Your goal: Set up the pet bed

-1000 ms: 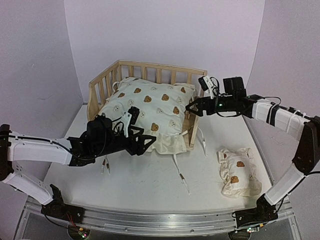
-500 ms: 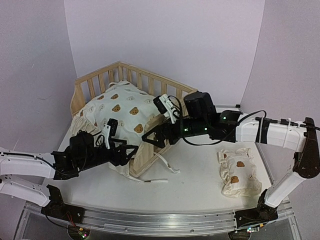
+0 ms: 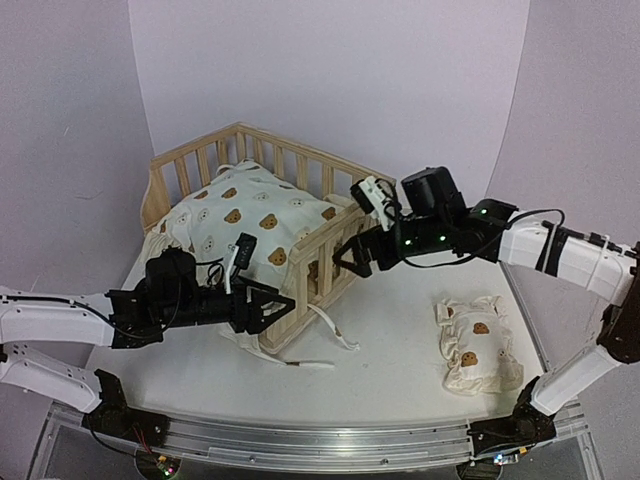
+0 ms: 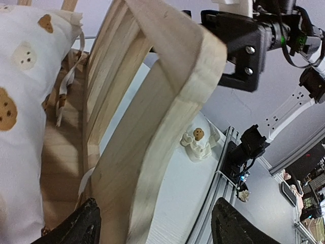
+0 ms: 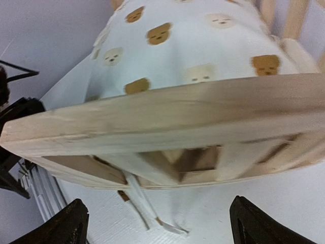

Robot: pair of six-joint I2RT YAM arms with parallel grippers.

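Nearest, the left gripper [image 3: 272, 304] has its jaws wide around the near end of the side rail [image 4: 152, 127] — not pinching it. The pet bed [image 3: 318, 262] sits slanted on the table [image 3: 400, 340], rail running near-left to far-right. At its far end the right gripper [image 3: 350, 260] gapes wide, holding nothing.

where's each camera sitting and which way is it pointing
Top external: high behind the arm bases, looking down over the table; both arms, left gripper and right gripper show.
Left wrist: on the left arm, low beside the pet bed, looking along its side rail toward the right gripper; own fingertips at the bottom.
Right wrist: on the right arm, facing that rail from outside, cushion behind it; own fingertips in the bottom corners.
Shared: both wrist views show that rail; left wrist and top show the pillow.
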